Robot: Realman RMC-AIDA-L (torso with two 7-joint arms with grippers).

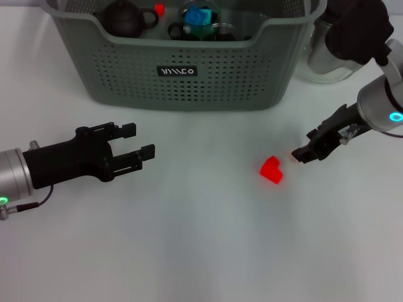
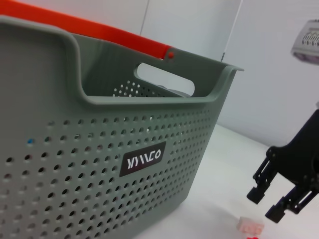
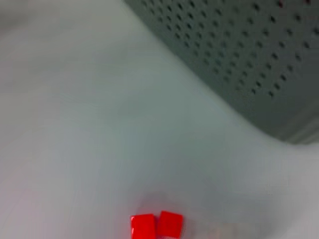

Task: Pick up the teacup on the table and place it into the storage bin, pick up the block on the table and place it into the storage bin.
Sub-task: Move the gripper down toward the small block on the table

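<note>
I see the storage bin (image 1: 189, 69) at the table's (image 1: 201, 251) far side, holding a dark teapot (image 1: 126, 19), a small red piece (image 1: 159, 9) and a blue item (image 1: 198, 17) among glassware. Two small red blocks lie side by side on the table in front of the bin. R gripper (image 1: 301, 153) sits just beside the blocks w/ jaws apart, not touching; L gripper (image 1: 138, 141) hangs open well to the left.

A clear glass pitcher (image 1: 327, 60) stands on the white table (image 1: 201, 251), far right corner.
</note>
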